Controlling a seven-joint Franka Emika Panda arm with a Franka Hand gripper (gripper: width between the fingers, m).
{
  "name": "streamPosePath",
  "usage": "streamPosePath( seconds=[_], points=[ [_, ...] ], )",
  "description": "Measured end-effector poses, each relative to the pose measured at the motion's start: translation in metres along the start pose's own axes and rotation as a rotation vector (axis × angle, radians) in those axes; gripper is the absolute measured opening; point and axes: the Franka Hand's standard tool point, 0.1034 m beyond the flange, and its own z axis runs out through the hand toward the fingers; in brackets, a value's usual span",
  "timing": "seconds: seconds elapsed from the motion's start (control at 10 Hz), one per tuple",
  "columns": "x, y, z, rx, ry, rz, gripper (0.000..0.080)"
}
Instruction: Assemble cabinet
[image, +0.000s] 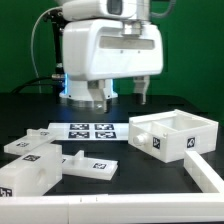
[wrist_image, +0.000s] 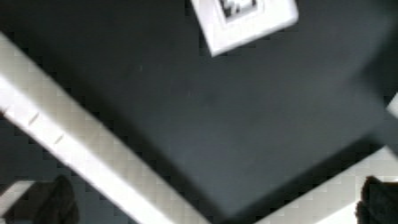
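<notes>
Fingers (image: 100, 97), spread wide and empty, hover above a black desk (image: 140, 175). White tagged cabinet panels (image: 35, 168) lie well apart from an open cabinet box (image: 175, 135).

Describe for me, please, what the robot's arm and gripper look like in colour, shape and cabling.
The gripper has a bulky, rounded white housing with two short fingers beneath it. A white module sits on top, and a black cable loops behind on the exterior view's left. A blue glow shows by the housing's lower edge. No markings are legible.
</notes>
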Motion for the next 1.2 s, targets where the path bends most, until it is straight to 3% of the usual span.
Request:
streamPosePath(
  seconds=[0.3,0.6,0.7,0.8,1.2],
  points=[
    [0.001,0.000,0.001,-0.005,0.000,0.007,0.0797],
    [-0.002,-0.003,0.010,-0.001,-0.017,0.214,0.0797],
    [-0.011,0.000,0.014,0.018,-0.021,0.259,0.0797],
    [-0.019,0.006,0.015,0.057,-0.024,0.285,0.0797],
    [-0.019,0.005,0.016,0.051,-0.025,0.288,0.0797]
  ],
)
